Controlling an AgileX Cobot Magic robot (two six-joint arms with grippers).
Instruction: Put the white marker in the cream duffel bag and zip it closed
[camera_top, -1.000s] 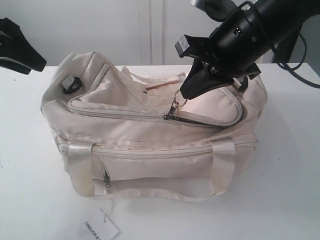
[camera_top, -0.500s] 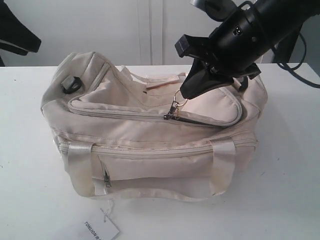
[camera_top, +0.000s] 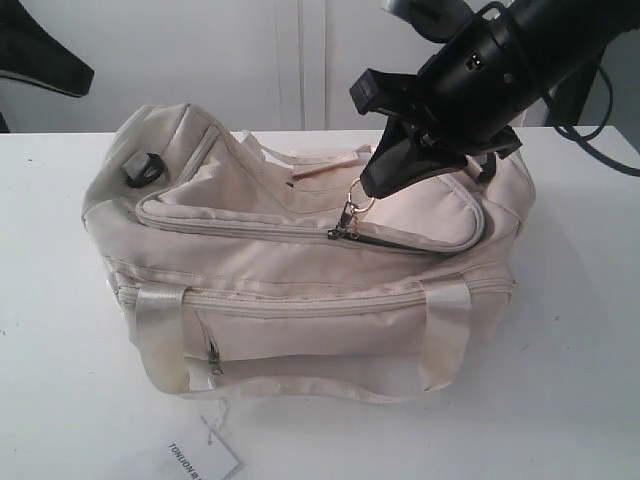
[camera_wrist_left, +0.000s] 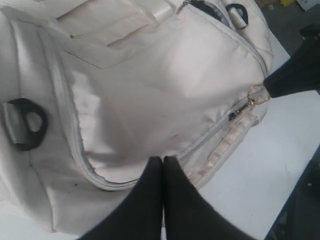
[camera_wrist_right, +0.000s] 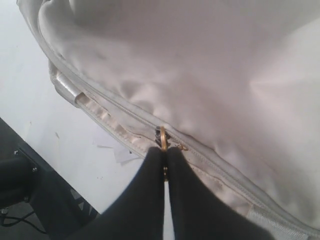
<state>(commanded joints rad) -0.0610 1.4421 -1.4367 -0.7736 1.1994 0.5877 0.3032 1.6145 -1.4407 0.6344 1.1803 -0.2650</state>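
Observation:
The cream duffel bag (camera_top: 300, 270) lies on the white table. Its curved top zipper is shut from the left end up to the slider (camera_top: 346, 228). To the right of the slider a dark gap shows. My right gripper (camera_top: 372, 188) is shut on the gold ring pull (camera_top: 359, 200), and the right wrist view shows the ring (camera_wrist_right: 162, 137) pinched at the fingertips (camera_wrist_right: 155, 155). My left gripper (camera_wrist_left: 163, 160) is shut on nothing and hangs above the bag's fabric (camera_wrist_left: 150, 90). The left arm (camera_top: 45, 55) is raised at the far left. The white marker is out of view.
A white paper tag (camera_top: 203, 460) with printed text lies by the table's (camera_top: 580, 330) front edge. A black D-ring (camera_top: 143, 168) sits on the bag's left end, and the strap handles (camera_top: 160, 335) hang down the front. A white wall stands behind.
The left arm has risen at the far left of the exterior view. The right gripper and the ring pull have not visibly moved.

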